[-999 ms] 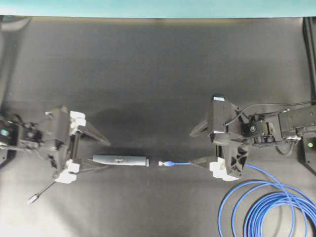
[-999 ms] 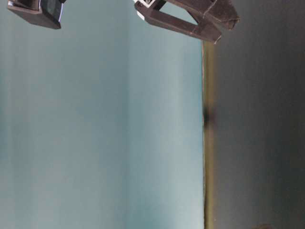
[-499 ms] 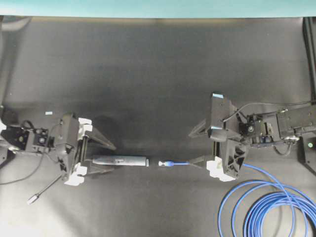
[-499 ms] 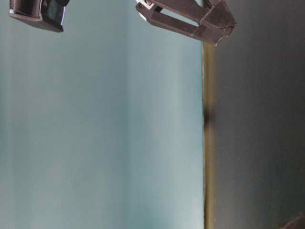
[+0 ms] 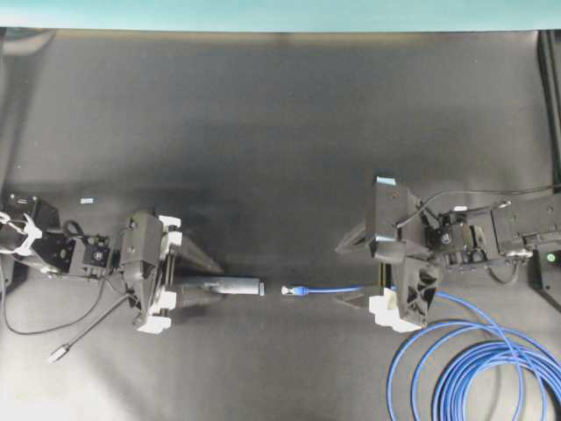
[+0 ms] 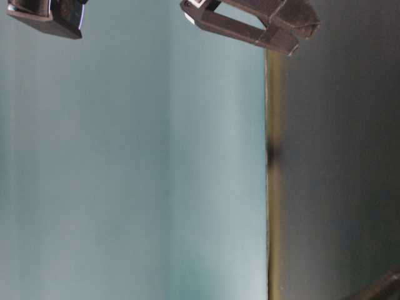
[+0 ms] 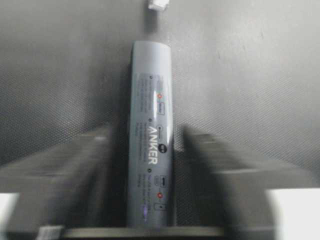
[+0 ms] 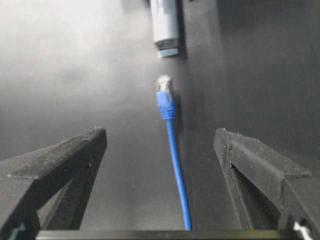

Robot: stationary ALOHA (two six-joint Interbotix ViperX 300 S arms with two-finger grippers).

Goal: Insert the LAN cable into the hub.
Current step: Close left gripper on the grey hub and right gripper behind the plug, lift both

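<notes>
While the hub (image 7: 151,135) lies between the left gripper (image 7: 150,165) fingers, I cannot tell if they pinch it. Right gripper (image 8: 162,145) jaws stand spread over the LAN cable (image 8: 172,145).

the hub (image 7: 151,150) bears the brand "anker"; its smaller print is unreadable.

Black mat (image 5: 263,132) covering whole work surface, showing fine woven texture in left wrist view. Teal wall (image 5: 263,13) running along mat's far edge, filling most of table-level view. Small white tag (image 5: 86,201) lying on mat near left edge.
</notes>
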